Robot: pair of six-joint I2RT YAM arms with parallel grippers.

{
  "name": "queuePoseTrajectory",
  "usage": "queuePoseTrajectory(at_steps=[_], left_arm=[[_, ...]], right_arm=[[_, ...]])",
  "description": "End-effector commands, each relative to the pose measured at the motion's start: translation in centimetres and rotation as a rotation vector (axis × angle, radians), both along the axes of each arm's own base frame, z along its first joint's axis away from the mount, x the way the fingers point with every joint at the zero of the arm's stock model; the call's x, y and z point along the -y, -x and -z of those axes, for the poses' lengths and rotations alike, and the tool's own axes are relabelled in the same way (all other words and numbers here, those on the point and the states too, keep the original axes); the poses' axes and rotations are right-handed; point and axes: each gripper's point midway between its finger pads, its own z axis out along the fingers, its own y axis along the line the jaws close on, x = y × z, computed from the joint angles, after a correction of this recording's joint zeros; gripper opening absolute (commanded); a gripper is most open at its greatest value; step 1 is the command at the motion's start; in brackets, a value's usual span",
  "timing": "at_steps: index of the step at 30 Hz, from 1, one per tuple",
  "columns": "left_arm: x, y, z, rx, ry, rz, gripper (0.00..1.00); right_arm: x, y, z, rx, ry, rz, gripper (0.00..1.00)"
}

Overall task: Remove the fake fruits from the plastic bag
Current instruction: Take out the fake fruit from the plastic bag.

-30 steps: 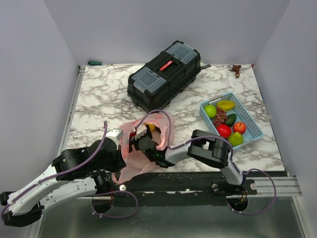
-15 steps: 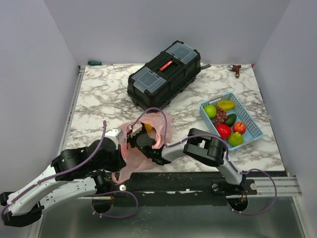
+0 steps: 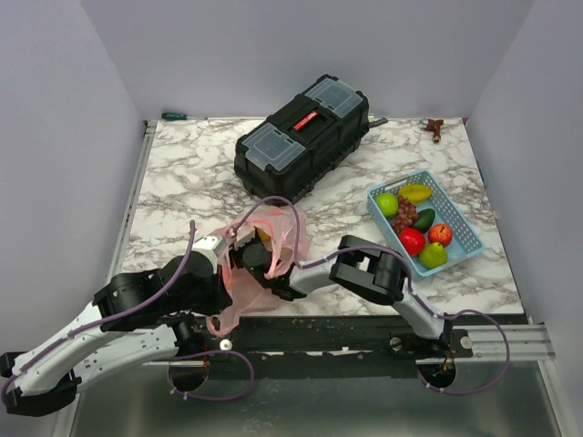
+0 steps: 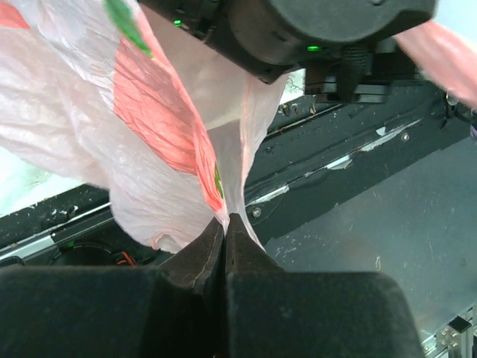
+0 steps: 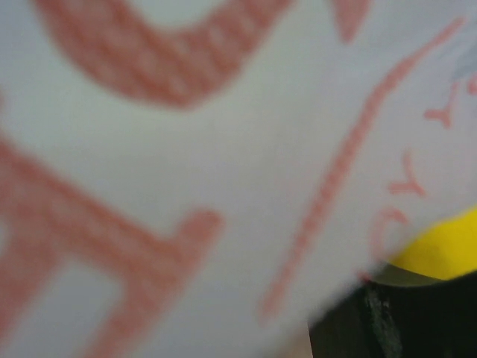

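Left gripper (image 4: 225, 224): fingers pressed together on fold of plastic bag (image 4: 156, 127), anchoring it with mouth held up. Right gripper (image 3: 255, 259) reaches inside; finger spread unreadable, view blurred. Yellow fruit (image 5: 440, 250) likely just beside its fingers.

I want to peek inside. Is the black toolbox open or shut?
Shut: the black toolbox has its lid flat on top, no gap showing.
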Motion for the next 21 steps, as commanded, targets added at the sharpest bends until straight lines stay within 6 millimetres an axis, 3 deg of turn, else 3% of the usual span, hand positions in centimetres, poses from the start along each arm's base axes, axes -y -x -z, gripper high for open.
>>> queuePoseTrajectory(at_steps=[1, 5, 9, 13, 16, 21], left_arm=[[-0.5, -0.4, -1.1, 0.031, -0.006, -0.013, 0.0], [-0.5, -1.3, -1.5, 0.068, -0.031, -0.025, 0.0], [-0.2, -2.2, -1.9, 0.096, -0.063, -0.021, 0.0], [-0.3, -2.9, -1.4, 0.114, -0.117, -0.022, 0.0], [-0.6, -3.2, -0.6, 0.119, -0.152, -0.031, 0.0], [-0.1, -3.4, 0.6, 0.133, -0.123, -0.03, 0.0]], right_arm=[[2.8, 0.4, -1.9, 0.001, 0.022, 0.014, 0.43], [4.6, 2.8, -3.4, -0.055, -0.007, -0.064, 0.34], [5.3, 6.6, -3.3, -0.19, -0.004, -0.198, 0.12], [6.4, 9.9, -4.6, -0.246, -0.044, -0.279, 0.04], [7.3, 11.3, -5.7, -0.287, -0.062, -0.298, 0.01], [8.4, 12.5, -9.8, -0.304, -0.156, -0.323, 0.0]])
